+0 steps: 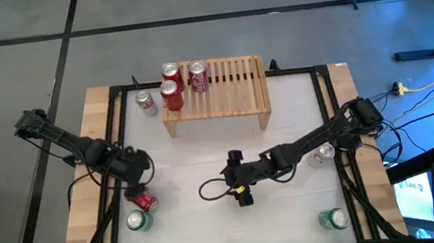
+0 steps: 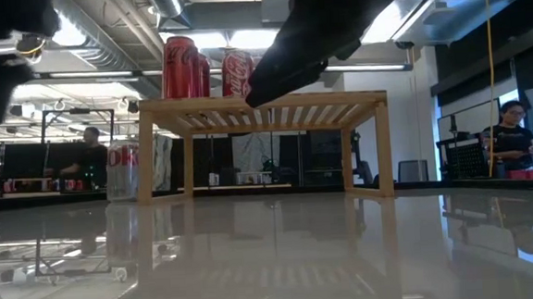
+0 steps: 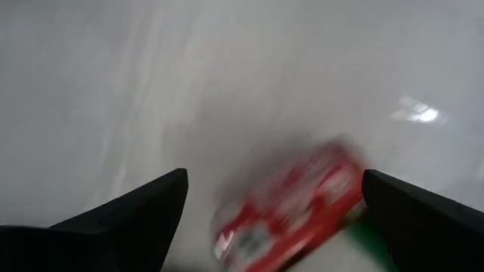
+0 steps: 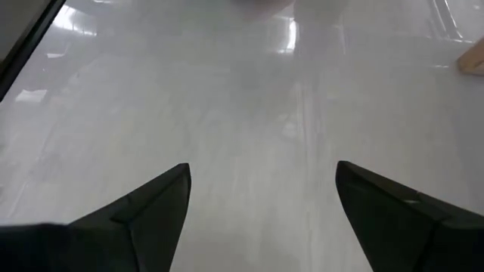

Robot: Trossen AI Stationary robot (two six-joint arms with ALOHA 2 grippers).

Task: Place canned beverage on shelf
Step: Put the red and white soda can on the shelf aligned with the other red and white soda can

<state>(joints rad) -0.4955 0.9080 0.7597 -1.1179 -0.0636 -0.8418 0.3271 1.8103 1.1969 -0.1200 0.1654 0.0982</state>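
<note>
left pincer (image 1: 139, 189) seen low at the left side of the bench (image 1: 214, 230), fingers (image 3: 128, 219) spread wide in the left wrist view with nothing between them. red can (image 1: 144, 201) lay on its side on the bench just ahead of this pincer, not gripped; blurred in the left wrist view (image 3: 291, 208). green can (image 1: 136, 222) stood just beyond the red one, touching or nearly so.

right pincer (image 1: 235, 159) held over the middle of the bench, fingers (image 4: 136, 211) wide apart and empty, bare bench surface below in the right wrist view.

shelf (image 1: 233, 82) of pale slatted wood stood at the far edge of the bench, well apart from both pincers and beyond the right one. three red cans upright on the shelf's left end: one (image 1: 170, 71) at the back corner, one (image 1: 171, 94) in front of it, one (image 1: 198, 76) beside them toward the shelf's middle. same cans visible on top in the low view (image 2: 180, 67). silver can (image 1: 145, 102) upright on the bench just beside the shelf's left leg.

another silver can (image 1: 321, 154) partly hidden beside the right arm. second green can (image 1: 334, 220) at the bench's near right corner, well apart from the right pincer.
</note>
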